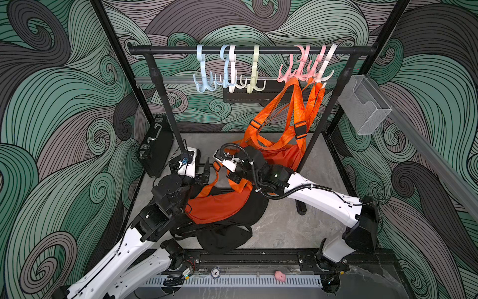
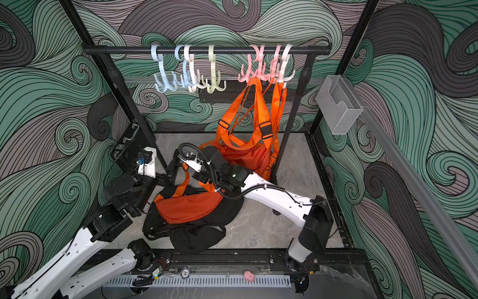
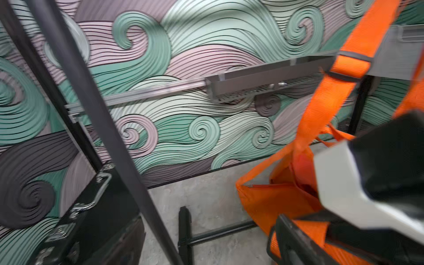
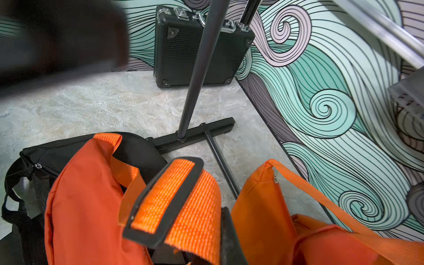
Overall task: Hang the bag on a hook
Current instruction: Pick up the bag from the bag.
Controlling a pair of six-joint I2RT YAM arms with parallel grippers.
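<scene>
- Orange bag (image 1: pixel 217 207) lies on the tabletop (image 1: pixel 279 227) in front of the rack, sprawled over a black bag (image 1: pixel 225 238). Its strap (image 4: pixel 197 206) runs up to the right gripper.
- The left arm (image 1: pixel 124 248) comes in from the near-left corner, where the picture edge cuts it off. Its elbow is bent, and its wrist sits beside the rack's left post (image 1: pixel 165 103) and a black case (image 1: pixel 155 147) standing on edge against the wall.
- The left gripper (image 1: pixel 204 172) hangs above the table with jaws spread and nothing between them, pointing at the strap from just beside it. Whether it touches the strap I cannot tell. The left wrist view is blurred, and the fingers are hard to make out there.
- On the left half of the rail (image 1: pixel 258 50) hang blue, white and green hooks (image 1: pixel 227 80).
- The right gripper (image 1: pixel 217 165) has its jaws pressed together on the strap at the black slider buckle (image 4: pixel 144 238), holding that stretch up off the bag. In the right wrist view the webbing covers the fingertips, and only one black finger (image 4: pixel 227 229) shows.
- The right arm (image 1: pixel 323 199) stretches low from the near-right base toward the left. It hides the lower part of a second orange bag (image 1: pixel 282 155), which hangs by its straps from pink and white hooks (image 1: pixel 310 73) at the rail's right end.
- A mesh bin (image 1: pixel 364 106) sits on the right wall.
</scene>
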